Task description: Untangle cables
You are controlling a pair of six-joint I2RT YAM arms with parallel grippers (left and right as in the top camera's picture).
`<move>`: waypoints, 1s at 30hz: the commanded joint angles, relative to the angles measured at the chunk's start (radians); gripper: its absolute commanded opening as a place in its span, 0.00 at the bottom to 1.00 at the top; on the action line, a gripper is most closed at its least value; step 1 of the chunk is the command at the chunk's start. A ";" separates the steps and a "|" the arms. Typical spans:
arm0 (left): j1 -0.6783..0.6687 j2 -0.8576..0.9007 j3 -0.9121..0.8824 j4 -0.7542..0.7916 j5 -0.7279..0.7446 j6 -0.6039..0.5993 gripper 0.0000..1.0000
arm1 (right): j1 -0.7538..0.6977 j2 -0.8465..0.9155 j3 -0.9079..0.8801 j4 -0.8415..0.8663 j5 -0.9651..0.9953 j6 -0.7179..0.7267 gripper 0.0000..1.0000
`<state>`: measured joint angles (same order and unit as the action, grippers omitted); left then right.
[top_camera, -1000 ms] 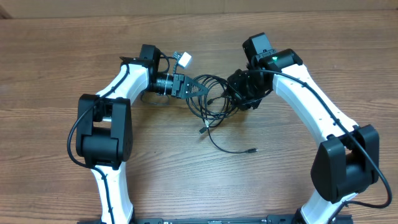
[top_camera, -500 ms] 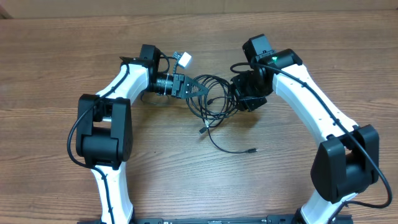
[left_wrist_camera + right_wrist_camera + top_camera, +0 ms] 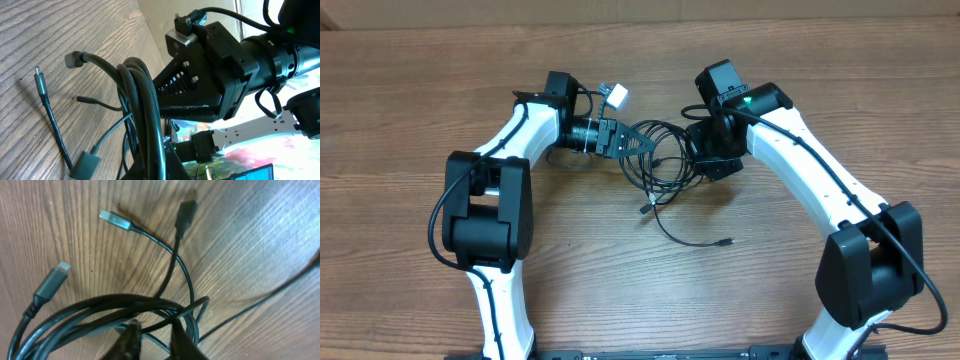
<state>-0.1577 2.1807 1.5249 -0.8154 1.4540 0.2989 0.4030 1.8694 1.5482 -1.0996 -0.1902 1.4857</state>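
Note:
The cables (image 3: 655, 160) are thin black cords in a tangled loop at the table's middle, with one loose strand ending in a plug tip (image 3: 727, 241) nearer the front. My left gripper (image 3: 625, 140) is shut on the bundle's left end. In the left wrist view the looped cables (image 3: 145, 100) run down into its jaws (image 3: 155, 169). My right gripper (image 3: 700, 158) is at the bundle's right side. In the right wrist view its fingers (image 3: 131, 339) stand a little apart, with thin strands of the cables (image 3: 100, 307) crossing the gap (image 3: 156, 335). Silver-grey plug tips (image 3: 111, 217) lie on the wood beyond.
A small white camera (image 3: 617, 95) sits on the left wrist. A cardboard wall (image 3: 640, 8) runs along the table's far edge. Both arm bases stand at the front corners, each trailing a thicker black cord (image 3: 440, 215).
The right gripper has swung slightly left onto the bundle's right side and its fingers have narrowed. The left arm and its hold on the cables are unchanged.

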 commanded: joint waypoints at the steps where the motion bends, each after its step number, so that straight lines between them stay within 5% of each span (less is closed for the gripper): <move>1: -0.007 -0.004 0.024 0.000 0.017 0.015 0.04 | 0.003 -0.008 -0.026 0.012 0.041 0.010 0.09; 12: -0.007 -0.004 0.024 0.000 0.012 0.015 0.04 | -0.010 -0.008 -0.052 0.041 0.018 -0.279 0.04; 18: -0.007 -0.004 0.024 0.000 0.012 0.015 0.04 | -0.026 -0.008 -0.052 0.060 -0.070 -0.282 0.31; 30: -0.008 -0.004 0.024 -0.001 0.013 0.007 0.04 | 0.015 -0.008 -0.052 0.081 -0.050 0.032 0.43</move>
<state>-0.1577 2.1807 1.5249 -0.8158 1.4498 0.2985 0.3950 1.8698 1.5009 -1.0206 -0.2558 1.3750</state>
